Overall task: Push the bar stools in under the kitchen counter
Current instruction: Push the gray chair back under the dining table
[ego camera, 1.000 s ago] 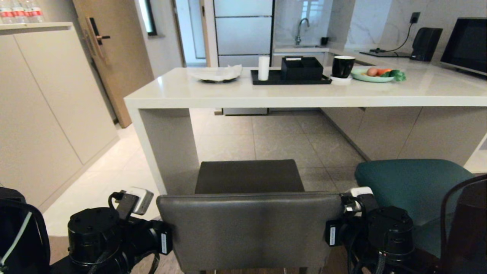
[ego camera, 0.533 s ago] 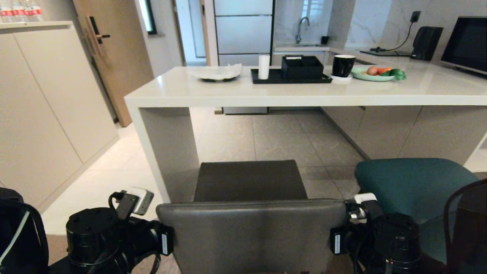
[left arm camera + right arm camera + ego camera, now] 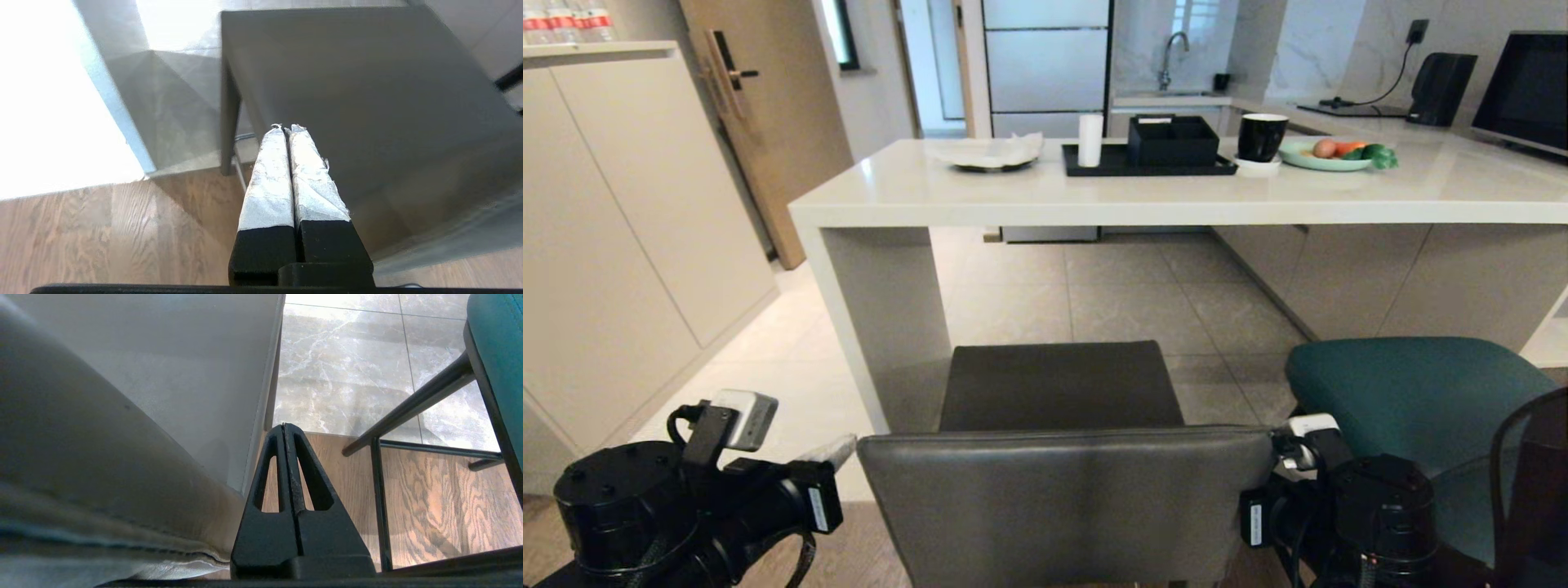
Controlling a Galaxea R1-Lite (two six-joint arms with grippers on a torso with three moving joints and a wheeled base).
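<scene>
The dark-grey bar stool (image 3: 1058, 384) stands right in front of me, its low back (image 3: 1062, 498) nearest and its seat short of the kitchen counter (image 3: 1176, 200). The teal bar stool (image 3: 1413, 400) stands to its right, also out from the counter. My left gripper (image 3: 832, 451) is shut, a small gap left of the grey back; in the left wrist view its taped fingers (image 3: 286, 127) point past the seat (image 3: 367, 94). My right gripper (image 3: 284, 425) is shut beside the grey stool's right side (image 3: 102, 437), with the teal seat (image 3: 496, 355) on its other side.
On the counter sit a black tray (image 3: 1147, 167), a black mug (image 3: 1262, 137) and plates of food (image 3: 1327, 157). Beige cabinets (image 3: 621, 245) line the left. The counter's side panel (image 3: 882, 318) stands just left of the grey stool. Thin black stool legs (image 3: 408, 404) cross beside my right gripper.
My left arm has swung out to the left, away from the left edge of the grey stool's back. My right arm stays at the back's right edge.
</scene>
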